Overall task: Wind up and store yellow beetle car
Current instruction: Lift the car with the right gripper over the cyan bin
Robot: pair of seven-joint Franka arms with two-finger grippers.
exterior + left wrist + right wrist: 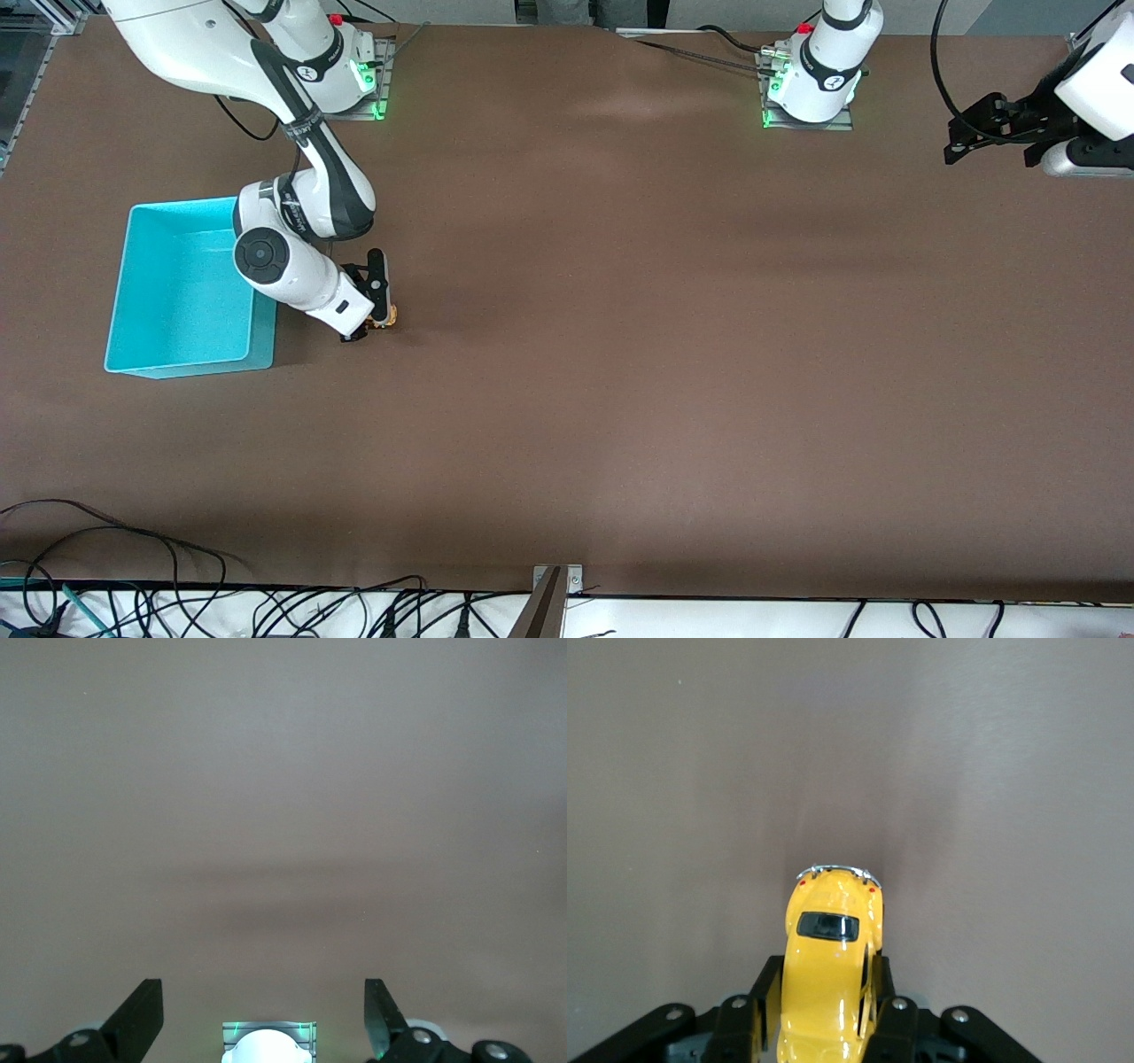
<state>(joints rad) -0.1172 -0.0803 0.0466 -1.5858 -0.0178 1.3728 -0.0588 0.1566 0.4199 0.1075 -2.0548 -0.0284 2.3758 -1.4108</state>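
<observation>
The yellow beetle car (829, 966) is a tiny toy with a rounded body and a dark window. My right gripper (824, 992) is shut on its sides, low at the brown table. In the front view the car (388, 316) shows as a small orange speck at the right gripper (379, 312), just beside the turquoise bin (177, 346), toward the left arm's end from it. My left gripper (263, 1014) is open and empty, held up over the table's corner near its own base (813, 89); it waits there (997, 133).
The turquoise bin is open-topped and stands at the right arm's end of the table. Cables (133, 585) lie along the table edge nearest the front camera. The left arm's base (268, 1041) shows between the left fingers.
</observation>
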